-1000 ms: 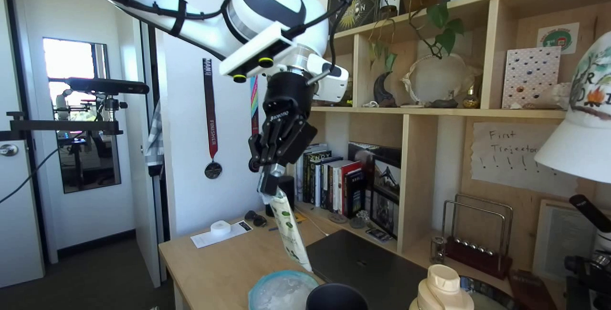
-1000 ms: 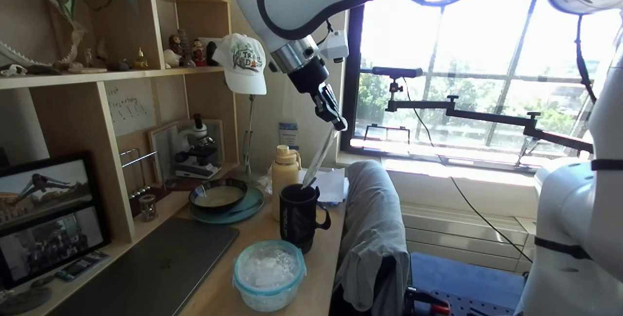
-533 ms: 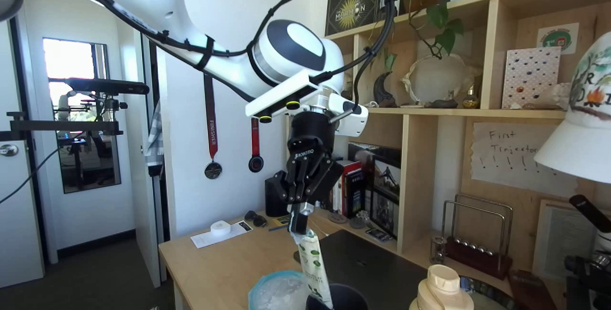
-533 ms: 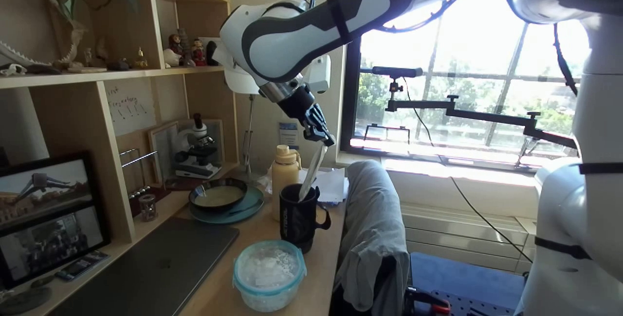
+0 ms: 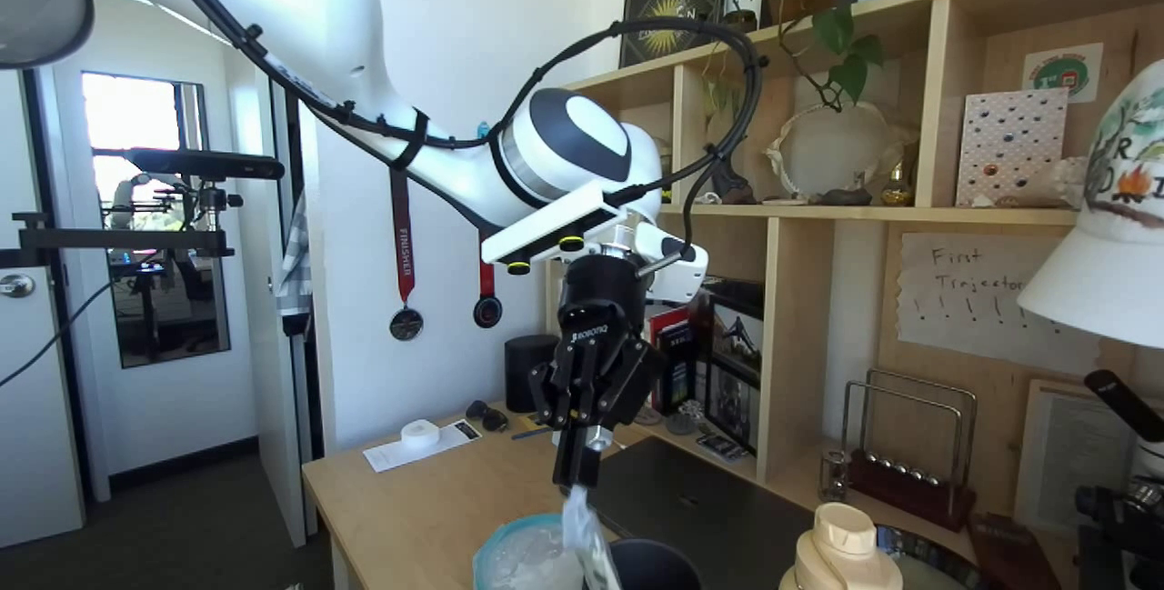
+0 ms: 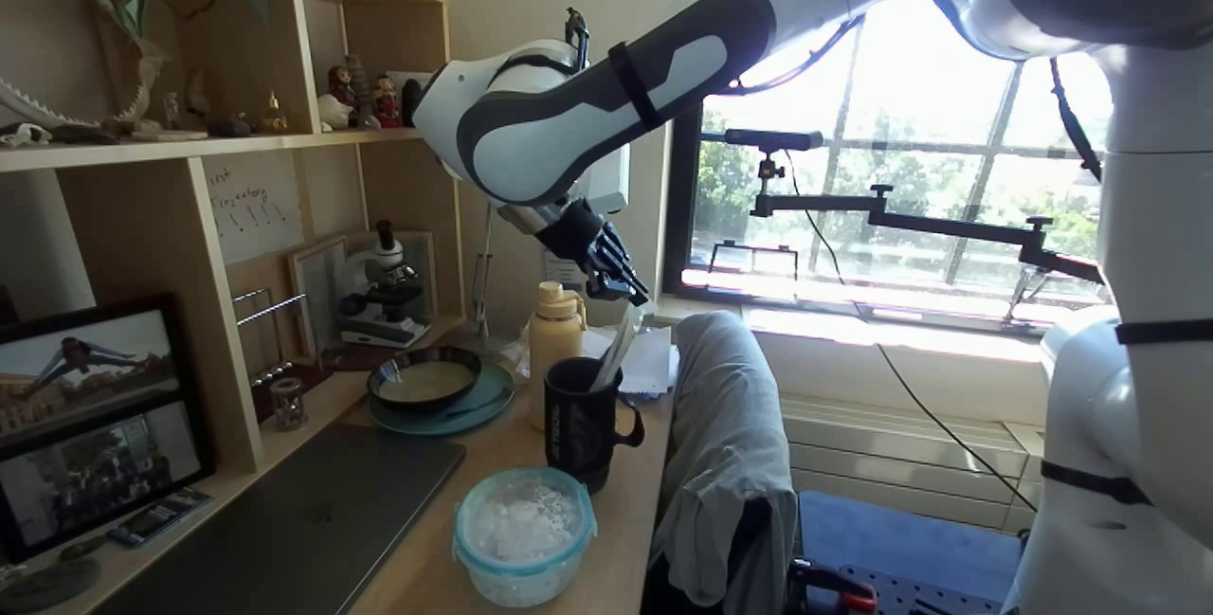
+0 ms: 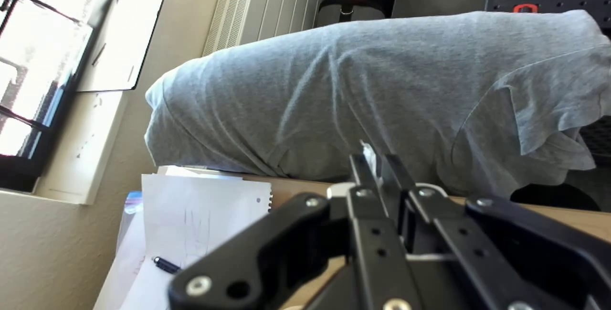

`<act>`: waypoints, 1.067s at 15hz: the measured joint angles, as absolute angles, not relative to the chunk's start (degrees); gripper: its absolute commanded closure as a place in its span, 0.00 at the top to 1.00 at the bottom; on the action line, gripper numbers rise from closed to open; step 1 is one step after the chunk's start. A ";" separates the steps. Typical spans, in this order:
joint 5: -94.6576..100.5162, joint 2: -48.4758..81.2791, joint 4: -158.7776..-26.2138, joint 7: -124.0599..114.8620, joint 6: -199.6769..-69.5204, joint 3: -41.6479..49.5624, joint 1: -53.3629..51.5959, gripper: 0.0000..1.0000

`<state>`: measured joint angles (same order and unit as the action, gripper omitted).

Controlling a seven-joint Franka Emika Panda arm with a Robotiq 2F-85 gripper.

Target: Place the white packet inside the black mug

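Note:
The black mug (image 6: 580, 430) stands upright on the desk; its dark opening also shows in an exterior view (image 5: 653, 563). The white packet (image 6: 618, 350) leans with its lower end inside the mug and its upper part sticking out above the rim. In an exterior view the packet (image 5: 593, 549) crosses the mug's near rim, its top just below the fingertips. My gripper (image 5: 576, 479) is above the mug, pointing down. In the wrist view the gripper (image 7: 375, 159) has a narrow gap between its fingers, with a bit of the packet (image 7: 369, 154) showing in it, not clamped.
A teal-rimmed container (image 6: 523, 549) stands close beside the mug. A yellow bottle (image 6: 556, 350) stands right behind it. A laptop (image 6: 313, 520), a dark bowl (image 6: 425, 397) on a blue plate and the shelf are nearby. A chair with a grey shirt (image 6: 730, 425) borders the desk.
My gripper has moved over the mug and down, carrying the packet's lower end into it. Since half a second ago the jaws have parted slightly and the packet has slipped and turned below the fingertips.

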<state>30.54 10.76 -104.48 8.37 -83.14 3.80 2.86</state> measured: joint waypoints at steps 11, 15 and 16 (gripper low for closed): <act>29.21 8.71 -100.09 8.34 -83.08 3.31 1.52 1.00; 21.26 3.82 -99.98 8.36 -84.78 3.29 1.95 1.00; 18.71 2.45 -100.29 8.36 -85.58 3.40 2.22 1.00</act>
<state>18.71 2.45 -100.29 8.36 -85.58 3.40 2.22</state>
